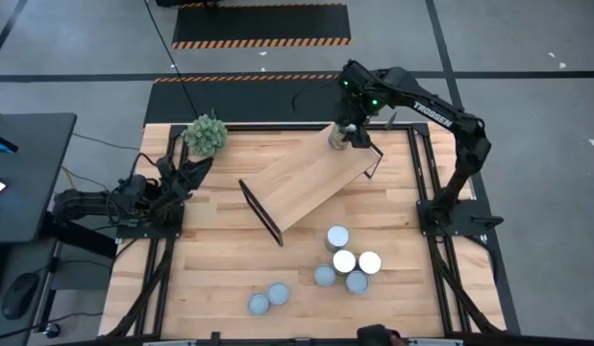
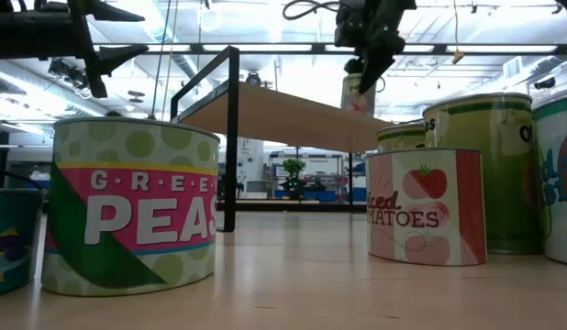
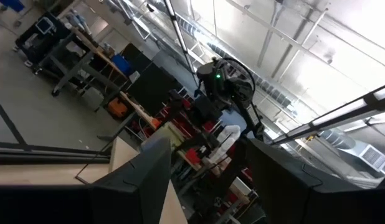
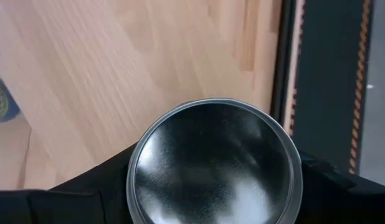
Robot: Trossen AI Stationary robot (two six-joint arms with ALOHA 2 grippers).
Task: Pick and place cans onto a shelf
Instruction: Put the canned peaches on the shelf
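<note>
Seen from above, a wood-plank worktop (image 1: 210,279) carries a long light-wood shelf (image 1: 302,183) set at a diagonal near the middle. The right end effector (image 1: 341,137) hovers over the shelf's far right end, its fingers clamped around a can (image 1: 337,140) that sits at the shelf surface. Seven more cans lie on the worktop: a cluster of five (image 1: 347,261) on the near right and a pair (image 1: 268,299) nearer the front centre. The left end effector (image 1: 186,173) waits at the worktop's left edge beside a green plant ball (image 1: 206,135), fingers spread apart and holding nothing.

From worktop height, a green peas can (image 2: 132,206) fills the left foreground and a diced tomatoes can (image 2: 426,206) stands to the right. Behind them the shelf (image 2: 283,115) stands raised on black end frames, with the right end effector (image 2: 366,64) above it gripping the held can (image 2: 359,94).

The left wrist camera looks up past its own parted fingers (image 3: 139,183) toward the ceiling and the distant right arm (image 3: 227,84).

The right wrist camera shows the held can's silvery top (image 4: 214,165) between dark fingers, over the shelf's wood (image 4: 118,74).
</note>
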